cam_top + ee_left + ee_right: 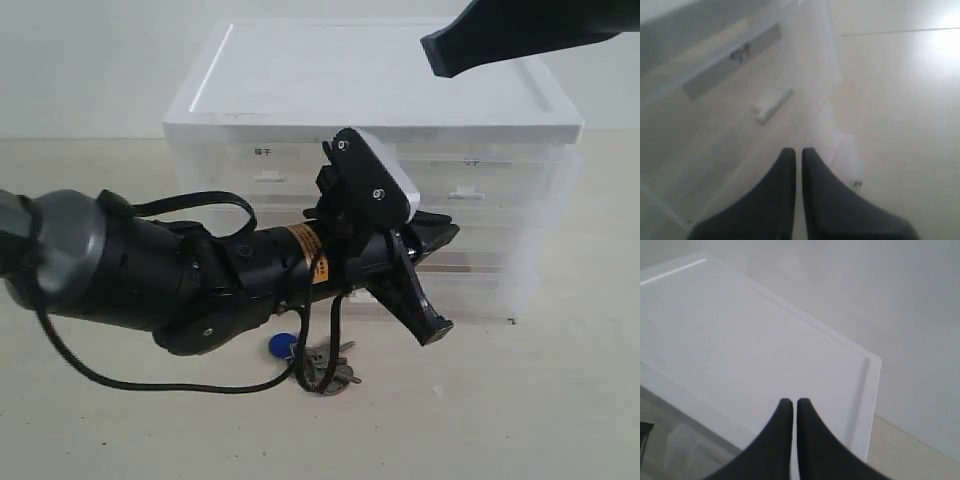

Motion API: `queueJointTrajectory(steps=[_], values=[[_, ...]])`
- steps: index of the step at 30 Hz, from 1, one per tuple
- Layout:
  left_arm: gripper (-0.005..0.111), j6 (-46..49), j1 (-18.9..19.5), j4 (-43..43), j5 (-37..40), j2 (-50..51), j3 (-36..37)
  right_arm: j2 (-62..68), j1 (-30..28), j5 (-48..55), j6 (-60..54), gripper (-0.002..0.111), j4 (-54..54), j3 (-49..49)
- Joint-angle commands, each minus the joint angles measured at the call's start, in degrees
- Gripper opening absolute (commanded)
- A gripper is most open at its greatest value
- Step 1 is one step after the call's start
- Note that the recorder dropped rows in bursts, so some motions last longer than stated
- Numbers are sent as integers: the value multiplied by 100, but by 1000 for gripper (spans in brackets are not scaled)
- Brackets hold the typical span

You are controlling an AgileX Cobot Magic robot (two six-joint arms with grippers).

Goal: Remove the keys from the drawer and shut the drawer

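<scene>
The keys [322, 367], with their round blue tag [278, 347], lie on the table in front of the cabinet, under my left arm [200, 270]. The drawer [480, 185] is the right half-width one. Its white tab handle [771, 105] sits below a short label mark [740, 52], and its front looks level with the cabinet face. My left gripper [798, 150] is shut on nothing and points at the cabinet front just below that drawer; whether it touches is unclear. My right gripper [794, 401] is shut and empty, and it hangs above the cabinet's white top [380, 80].
The other half-width drawer [262, 165], which has a dark-lettered label, is at the left. Full-width drawers [480, 265] sit below. A small dark mark [512, 320] lies by the cabinet's right corner. The left arm's black cable [150, 385] loops over the table near the keys.
</scene>
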Motion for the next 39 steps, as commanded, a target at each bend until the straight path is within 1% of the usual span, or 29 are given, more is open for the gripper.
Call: queueJointTrajectory(steps=[1,3,6,11,13,16,19,21,27,34,39], values=[[5,288,0,-452,487,258,-425,-50,-4,-7,-9,0,18,9],[5,298,0,-429,643,268,-555,-50,-4,-7,-9,0,23,9],[5,298,30,-429,618,229,-695,-50,-4,-7,-9,0,50,9],[5,298,114,-553,872,217,-765,-50,-4,3,-90,0,145,9],[5,275,47,-341,984,182,-765,-50,-4,3,-89,0,156,9],[5,297,-118,-317,1102,-23,-765,-50,-4,3,-113,0,169,9],[5,339,-136,-236,1113,-182,-765,-50,-4,13,-113,0,180,9],[5,500,-47,-271,1088,-224,-765,-50,-4,13,-113,0,180,9],[5,429,250,-410,969,-46,-765,-50,-4,11,-113,0,191,9],[5,370,239,-410,817,-57,-765,-50,-4,11,-113,0,191,9],[5,-9,161,-29,944,-234,-691,-50,-4,27,-113,0,189,9]])
